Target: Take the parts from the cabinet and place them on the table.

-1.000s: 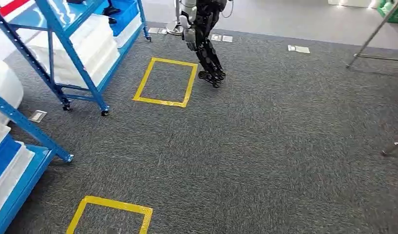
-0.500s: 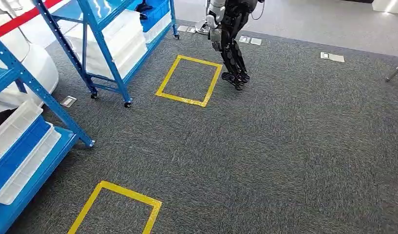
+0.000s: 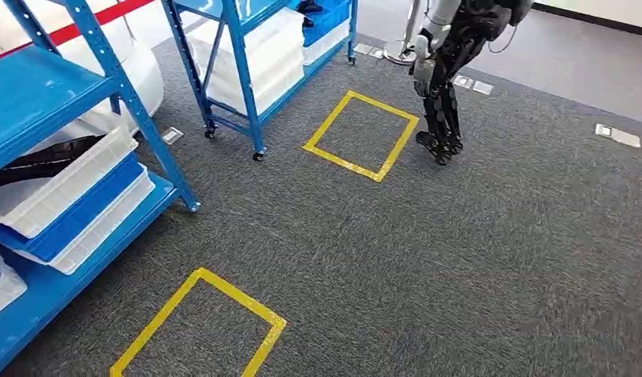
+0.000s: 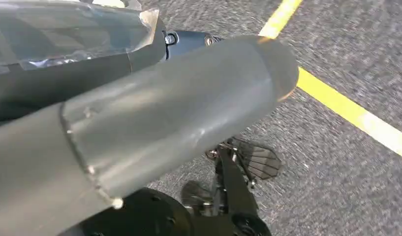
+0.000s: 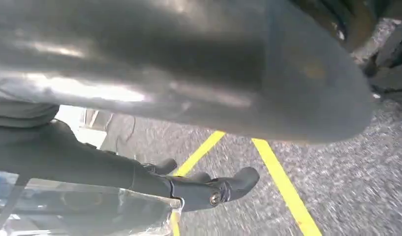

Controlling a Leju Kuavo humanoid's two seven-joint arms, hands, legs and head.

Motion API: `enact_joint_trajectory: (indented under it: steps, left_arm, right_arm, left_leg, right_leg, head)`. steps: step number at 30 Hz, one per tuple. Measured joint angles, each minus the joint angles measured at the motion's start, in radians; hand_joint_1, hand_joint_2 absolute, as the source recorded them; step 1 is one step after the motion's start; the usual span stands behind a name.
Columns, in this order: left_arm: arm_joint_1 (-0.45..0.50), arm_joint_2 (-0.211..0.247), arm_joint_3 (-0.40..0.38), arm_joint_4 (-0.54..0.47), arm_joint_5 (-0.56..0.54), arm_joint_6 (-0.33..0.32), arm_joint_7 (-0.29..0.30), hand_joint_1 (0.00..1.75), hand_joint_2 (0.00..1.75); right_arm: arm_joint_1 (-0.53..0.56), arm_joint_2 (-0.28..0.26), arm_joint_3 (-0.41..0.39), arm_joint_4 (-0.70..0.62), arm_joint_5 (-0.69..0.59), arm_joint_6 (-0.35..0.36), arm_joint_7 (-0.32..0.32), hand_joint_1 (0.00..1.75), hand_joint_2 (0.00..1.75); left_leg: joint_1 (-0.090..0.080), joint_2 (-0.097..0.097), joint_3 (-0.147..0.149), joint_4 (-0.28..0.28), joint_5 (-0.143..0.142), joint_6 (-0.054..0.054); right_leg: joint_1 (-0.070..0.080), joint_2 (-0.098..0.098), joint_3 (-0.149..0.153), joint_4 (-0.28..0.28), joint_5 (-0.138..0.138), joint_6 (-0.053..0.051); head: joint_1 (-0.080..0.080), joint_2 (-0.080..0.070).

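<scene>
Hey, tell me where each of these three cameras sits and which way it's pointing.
Head view: high on the body, facing forward and down at blue shelving, yellow tape squares, grey carpet.
Left wrist view: behind the left hand, grey thumb close up, facing the floor.
Right wrist view: behind the right hand, facing the floor.
Shared: yellow tape on carpet.

Bright even indoor light, head view sharp, wrist views motion-blurred, thumbs out of focus w/ glare

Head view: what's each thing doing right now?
Near blue rack: standing, bins on its shelves.
White bin: on lower shelf, dark part inside.
Far blue rack: standing on wheels, loaded with bins.
Other robot: upright beside the far yellow square.
Left hand: grip unclear.
Right hand: grip unclear.
</scene>
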Motion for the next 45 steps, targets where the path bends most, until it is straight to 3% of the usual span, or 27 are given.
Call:
enact_joint_trajectory:
  steps: [1, 5, 6, 8, 10, 12, 14, 15, 16, 17, 21, 23, 24, 26, 27, 28, 30, 31, 32, 36, 37, 38, 39, 41, 42, 43, 45]
  left_arm:
    - [-0.001, 0.001, -0.001, 0.0, -0.008, -0.007, 0.002, 0.0, 0.0]
    - [-0.004, 0.003, -0.006, 0.0, -0.036, -0.017, 0.029, 0.0, 0.0]
    - [-0.004, 0.004, -0.007, 0.0, -0.04, -0.017, 0.031, 0.0, 0.0]
    - [-0.008, 0.0, -0.012, 0.0, -0.047, -0.018, 0.039, 0.0, 0.0]
    - [-0.015, -0.002, -0.016, 0.0, -0.05, -0.018, 0.042, 0.0, 0.0]
    - [-0.017, -0.004, -0.024, 0.0, -0.059, -0.018, 0.048, 0.0, 0.0]
    - [-0.019, -0.004, -0.033, 0.0, -0.064, -0.018, 0.054, 0.0, 0.0]
    - [-0.022, -0.003, -0.034, 0.0, -0.065, -0.019, 0.056, 0.0, 0.0]
    - [-0.026, -0.003, -0.034, 0.0, -0.065, -0.019, 0.058, 0.0, 0.0]
    - [-0.033, -0.003, -0.035, 0.0, -0.065, -0.019, 0.06, 0.0, 0.0]
    - [-0.039, -0.001, -0.036, 0.0, -0.065, -0.01, 0.066, 0.0, 0.0]
    - [-0.043, -0.002, -0.039, 0.0, -0.067, -0.001, 0.072, 0.0, 0.0]
    - [-0.048, -0.002, -0.039, 0.0, -0.067, 0.0, 0.075, 0.0, 0.0]
    - [-0.052, -0.002, -0.04, 0.0, -0.068, -0.004, 0.083, 0.0, 0.0]
    - [-0.051, -0.003, -0.042, 0.0, -0.068, -0.004, 0.085, 0.0, 0.0]
    - [-0.05, -0.003, -0.046, 0.0, -0.068, -0.005, 0.088, 0.0, 0.0]
    - [-0.05, -0.003, -0.049, 0.0, -0.068, -0.005, 0.09, 0.0, 0.0]
    - [-0.051, -0.003, -0.051, 0.0, -0.068, -0.005, 0.09, 0.0, 0.0]
    - [-0.051, -0.003, -0.053, 0.0, -0.068, -0.005, 0.09, 0.0, 0.0]
    - [-0.05, -0.002, -0.055, 0.001, -0.068, -0.006, 0.09, 0.0, 0.0]
    - [-0.048, 0.002, -0.055, 0.002, -0.068, -0.006, 0.092, 0.0, 0.0]
    - [-0.049, 0.0, -0.055, 0.002, -0.068, -0.006, 0.096, 0.0, 0.0]
    - [-0.052, 0.0, -0.055, 0.002, -0.067, -0.006, 0.1, 0.0, 0.0]
    - [-0.054, -0.001, -0.055, 0.002, -0.067, 0.0, 0.11, 0.0, 0.0]
    - [-0.053, -0.001, -0.055, 0.002, -0.067, 0.006, 0.117, 0.0, 0.0]
    - [-0.051, -0.001, -0.056, 0.002, -0.067, 0.013, 0.122, 0.0, 0.0]
    - [-0.051, 0.0, -0.059, 0.002, -0.07, 0.024, 0.123, 0.0, 0.0]
  right_arm:
    - [0.001, -0.002, 0.0, 0.0, -0.001, 0.001, 0.006, 0.0, 0.0]
    - [-0.002, -0.005, -0.001, 0.0, -0.001, 0.004, 0.016, 0.0, 0.0]
    - [0.0, -0.004, -0.002, 0.0, 0.002, 0.005, 0.016, 0.0, 0.0]
    - [0.001, -0.005, -0.002, 0.0, 0.007, 0.005, 0.017, 0.0, 0.0]
    - [0.008, -0.006, -0.002, 0.0, 0.007, 0.003, 0.017, 0.0, 0.0]
    - [0.009, -0.007, -0.002, 0.0, 0.005, 0.003, 0.017, 0.0, 0.0]
    - [0.006, -0.006, -0.002, 0.0, 0.003, 0.003, 0.016, 0.0, 0.0]
    - [0.005, -0.005, -0.002, 0.0, 0.003, 0.003, 0.016, 0.0, 0.0]
    - [0.004, -0.004, -0.002, 0.0, 0.005, 0.003, 0.016, 0.0, 0.0]
    - [0.004, -0.003, -0.002, 0.0, 0.006, 0.002, 0.015, 0.0, 0.0]
    - [-0.004, -0.001, -0.003, -0.001, 0.011, 0.0, 0.011, 0.0, 0.0]
    - [-0.004, -0.001, -0.003, -0.001, 0.011, 0.0, 0.01, 0.0, 0.0]
    - [-0.001, -0.001, -0.003, -0.001, 0.011, 0.0, 0.009, 0.0, 0.0]
    - [0.002, -0.001, -0.003, 0.0, 0.011, 0.0, 0.007, 0.0, 0.0]
    - [0.003, -0.001, -0.003, 0.0, 0.011, 0.0, 0.006, 0.0, 0.0]
    - [0.003, -0.001, -0.003, 0.0, 0.012, 0.0, 0.005, 0.0, 0.0]
    - [0.001, -0.002, -0.003, 0.0, 0.013, 0.0, 0.005, 0.0, 0.0]
    - [0.002, -0.003, -0.003, 0.0, 0.014, 0.0, 0.005, 0.0, 0.0]
    - [0.002, -0.003, -0.003, 0.0, 0.014, 0.0, 0.005, 0.0, 0.0]
    - [-0.002, -0.003, -0.003, 0.0, 0.015, 0.0, 0.004, 0.0, 0.0]
    - [-0.003, 0.0, -0.004, 0.0, 0.015, 0.0, 0.004, 0.0, 0.0]
    - [-0.002, 0.0, -0.004, 0.0, 0.016, 0.0, 0.004, 0.0, 0.0]
    - [0.0, 0.001, -0.004, 0.0, 0.016, 0.0, 0.003, 0.0, 0.0]
    - [0.003, 0.001, -0.004, 0.0, 0.018, 0.001, 0.003, 0.0, 0.0]
    - [0.004, 0.0, -0.004, 0.0, 0.02, 0.002, 0.003, 0.0, 0.0]
    - [0.003, 0.0, -0.004, 0.0, 0.021, 0.002, 0.003, 0.0, 0.0]
    - [0.0, 0.001, -0.004, 0.0, 0.021, 0.002, 0.003, 0.0, 0.0]
  left_leg:
    - [0.0, -0.013, -0.005, 0.005, -0.001, -0.007]
    - [0.0, -0.047, -0.015, 0.001, 0.004, -0.035]
    - [0.001, -0.044, -0.017, 0.006, 0.002, -0.038]
    - [-0.005, 0.073, -0.05, 0.083, -0.056, -0.044]
    - [0.0, 0.095, -0.131, 0.25, -0.139, -0.049]
    - [0.002, 0.098, -0.167, 0.323, -0.149, -0.051]
    - [0.002, 0.105, -0.107, 0.211, -0.08, -0.049]
    - [0.001, 0.124, -0.051, 0.11, -0.037, -0.045]
    - [-0.001, 0.172, -0.003, 0.027, -0.015, -0.04]
    - [-0.008, 0.184, 0.0, 0.018, -0.023, -0.036]
    - [-0.013, 0.132, -0.003, 0.004, -0.015, -0.012]
    - [-0.002, 0.112, 0.003, -0.002, -0.003, 0.002]
    - [-0.002, 0.098, 0.0, -0.003, -0.003, 0.005]
    - [-0.002, 0.065, -0.003, -0.002, -0.002, 0.006]
    - [-0.002, 0.052, -0.003, -0.001, -0.002, 0.006]
    - [-0.002, 0.035, -0.002, -0.001, -0.001, 0.005]
    - [0.0, 0.001, 0.003, 0.0, -0.001, 0.003]
    - [0.0, -0.012, 0.002, 0.002, -0.002, -0.001]
    - [-0.005, -0.024, -0.001, 0.008, -0.004, -0.008]
    - [-0.001, -0.06, -0.015, -0.001, 0.005, -0.034]
    - [0.0, -0.025, -0.018, 0.013, -0.005, -0.036]
    - [-0.008, 0.043, -0.033, 0.048, -0.033, -0.04]
    - [-0.006, 0.077, -0.065, 0.114, -0.074, -0.043]
    - [-0.002, 0.095, -0.147, 0.282, -0.148, -0.048]
    - [0.0, 0.096, -0.171, 0.328, -0.156, -0.05]
    - [0.001, 0.098, -0.169, 0.324, -0.143, -0.051]
    - [0.001, 0.111, -0.096, 0.182, -0.061, -0.047]
  right_leg:
    - [-0.011, 0.063, 0.029, -0.082, 0.027, 0.007]
    - [0.004, 0.028, 0.036, -0.082, 0.034, -0.032]
    - [-0.005, 0.015, 0.034, -0.088, 0.041, -0.041]
    - [-0.002, -0.01, 0.037, -0.089, 0.041, -0.054]
    - [0.005, -0.045, 0.037, -0.089, 0.037, -0.06]
    - [0.008, -0.076, 0.036, -0.088, 0.035, -0.062]
    - [0.008, -0.1, 0.039, -0.088, 0.033, -0.064]
    - [0.008, -0.112, 0.043, -0.088, 0.03, -0.062]
    - [0.01, -0.121, 0.048, -0.088, 0.027, -0.058]
    - [0.02, -0.13, 0.049, -0.088, 0.023, -0.051]
    - [0.02, -0.165, 0.067, -0.095, 0.018, -0.031]
    - [0.011, -0.062, 0.034, -0.029, -0.024, -0.033]
    - [0.01, -0.039, -0.002, 0.05, -0.061, -0.039]
    - [0.01, -0.026, -0.081, 0.208, -0.117, -0.042]
    - [0.01, -0.025, -0.097, 0.235, -0.117, -0.037]
    - [0.009, -0.024, -0.092, 0.212, -0.098, -0.028]
    - [0.004, -0.01, -0.016, 0.036, -0.011, -0.007]
    - [-0.001, 0.03, 0.021, -0.05, 0.024, -0.001]
    - [-0.006, 0.075, 0.029, -0.083, 0.031, -0.006]
    - [0.002, 0.026, 0.037, -0.09, 0.04, -0.032]
    - [-0.006, 0.009, 0.037, -0.095, 0.045, -0.041]
    - [-0.004, -0.002, 0.038, -0.095, 0.042, -0.047]
    - [-0.001, -0.017, 0.039, -0.095, 0.041, -0.054]
    - [0.004, -0.052, 0.04, -0.095, 0.038, -0.059]
    - [0.005, -0.069, 0.04, -0.094, 0.036, -0.06]
    - [0.006, -0.081, 0.041, -0.094, 0.036, -0.061]
    - [0.006, -0.107, 0.047, -0.094, 0.031, -0.06]
  head:
    - [0.004, 0.0]
    - [0.003, 0.0]
    - [0.004, 0.0]
    - [-0.015, 0.0]
    - [-0.017, 0.0]
    - [-0.017, 0.0]
    - [-0.018, 0.0]
    - [-0.018, 0.0]
    - [-0.019, 0.0]
    - [-0.017, 0.0]
    - [-0.017, 0.0]
    - [-0.01, 0.0]
    - [-0.005, 0.0]
    - [-0.004, 0.0]
    - [-0.003, 0.0]
    - [-0.003, 0.0]
    - [-0.002, 0.0]
    - [-0.001, 0.0]
    - [0.001, 0.0]
    - [0.001, 0.0]
    - [0.0, 0.0]
    - [-0.01, 0.0]
    - [-0.017, 0.0]
    - [-0.017, 0.0]
    - [-0.018, 0.0]
    - [-0.017, 0.0]
    - [-0.018, 0.0]
